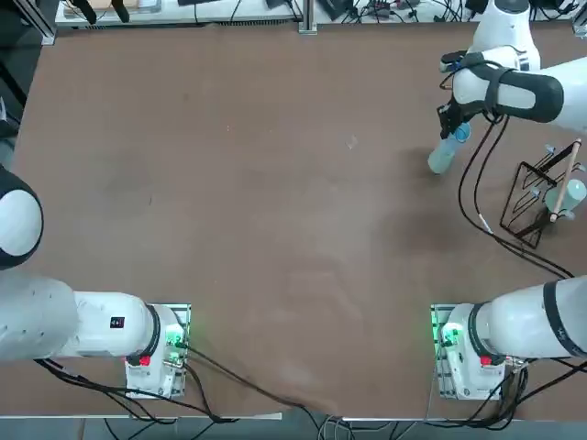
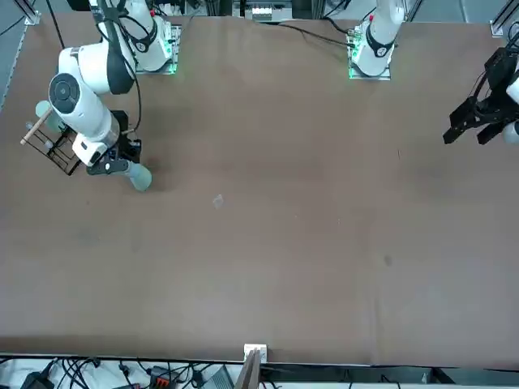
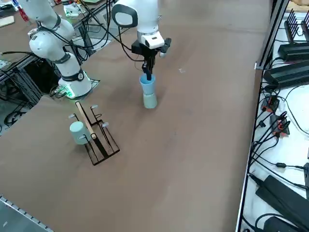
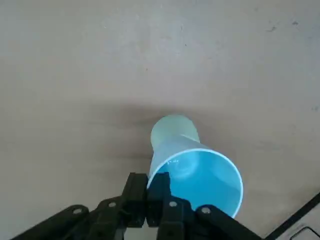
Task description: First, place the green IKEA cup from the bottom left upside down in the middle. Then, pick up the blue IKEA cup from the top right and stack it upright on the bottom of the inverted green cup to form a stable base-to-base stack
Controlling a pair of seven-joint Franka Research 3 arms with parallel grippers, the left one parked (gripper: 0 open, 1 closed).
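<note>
The blue IKEA cup (image 3: 147,85) stands upright with its mouth up, and my right gripper (image 3: 147,73) is shut on its rim from above. Directly under it sits the green IKEA cup (image 3: 150,100), upside down on the brown table, and the two bases appear to meet. The wrist view shows the blue cup's (image 4: 197,175) open mouth, the right gripper (image 4: 159,192) pinching its rim, and the green cup (image 4: 174,131) below. Seen from overhead, the right gripper (image 1: 456,124), blue cup (image 1: 460,134) and green cup (image 1: 441,158) are in the table's far right part.
A black wire rack (image 1: 530,203) holding a wooden stick and a pale cup (image 1: 570,192) stands near the table's right edge, close to the stack. Black cables (image 1: 486,215) hang from my right arm between rack and cups. The arm's base (image 1: 463,353) is at the near edge.
</note>
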